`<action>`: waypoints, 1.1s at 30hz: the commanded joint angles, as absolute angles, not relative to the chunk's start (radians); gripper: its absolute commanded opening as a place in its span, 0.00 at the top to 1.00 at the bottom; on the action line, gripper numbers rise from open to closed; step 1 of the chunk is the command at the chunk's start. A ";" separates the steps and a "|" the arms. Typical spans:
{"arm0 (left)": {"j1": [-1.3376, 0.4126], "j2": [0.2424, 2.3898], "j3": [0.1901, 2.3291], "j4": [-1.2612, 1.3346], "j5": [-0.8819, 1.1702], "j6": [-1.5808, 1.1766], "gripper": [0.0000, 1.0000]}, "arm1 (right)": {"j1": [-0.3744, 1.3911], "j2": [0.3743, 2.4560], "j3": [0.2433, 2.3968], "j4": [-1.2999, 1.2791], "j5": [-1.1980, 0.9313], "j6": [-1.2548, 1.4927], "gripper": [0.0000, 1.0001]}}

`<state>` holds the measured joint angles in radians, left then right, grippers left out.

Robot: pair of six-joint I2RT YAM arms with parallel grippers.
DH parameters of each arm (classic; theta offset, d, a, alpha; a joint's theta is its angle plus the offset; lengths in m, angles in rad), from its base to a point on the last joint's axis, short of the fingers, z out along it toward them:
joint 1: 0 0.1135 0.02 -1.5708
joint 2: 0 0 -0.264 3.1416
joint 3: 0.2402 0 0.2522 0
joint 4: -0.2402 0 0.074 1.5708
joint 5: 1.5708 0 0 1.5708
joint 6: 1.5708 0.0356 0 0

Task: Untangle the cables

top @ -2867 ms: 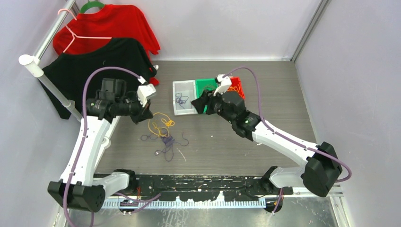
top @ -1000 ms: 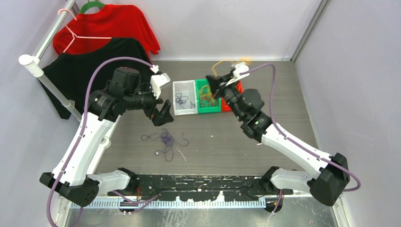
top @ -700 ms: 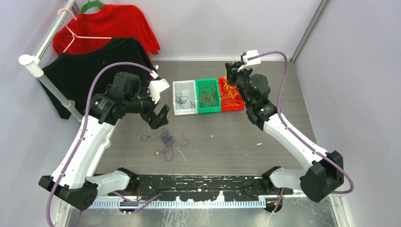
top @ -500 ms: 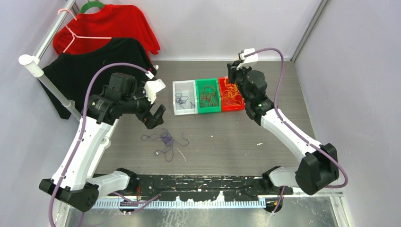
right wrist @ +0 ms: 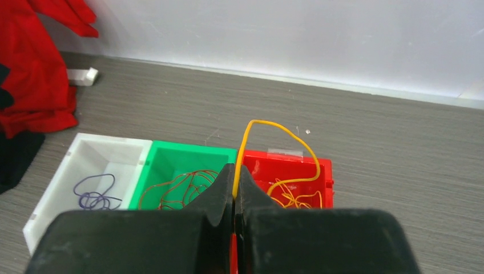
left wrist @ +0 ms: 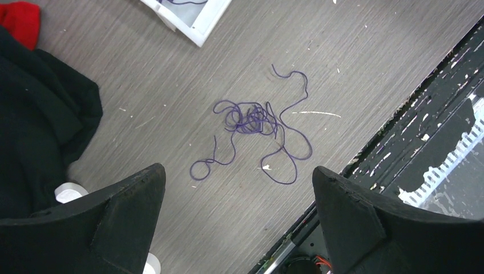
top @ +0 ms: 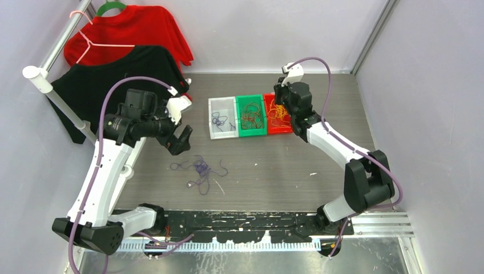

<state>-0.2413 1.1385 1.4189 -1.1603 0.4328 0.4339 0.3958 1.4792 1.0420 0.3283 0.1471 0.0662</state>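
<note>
At left, above the surface, the left gripper hangs released over the purple cables knotted there, next needing a descent onto 1 loose strand, while at right the right gripper, clenched on 1 orange cable, is judged mid-drop over the red bin.

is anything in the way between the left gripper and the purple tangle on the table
Nothing visible. The left gripper hangs open over the purple cable tangle, and the left wrist view shows the tangle unobstructed between the fingers. The tangle lies on bare table, apart from the white bin and the black shirt.
</note>
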 commanded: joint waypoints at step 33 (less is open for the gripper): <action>-0.046 1.180 1.296 -1.152 0.509 0.623 0.01 | 0.319 1.727 1.496 -0.298 0.178 0.308 0.47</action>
<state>-0.0708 1.1763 1.3064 -1.1698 0.4938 0.5716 0.3172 1.8107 1.4174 -0.1791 0.1387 0.2710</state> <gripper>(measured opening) 0.995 0.543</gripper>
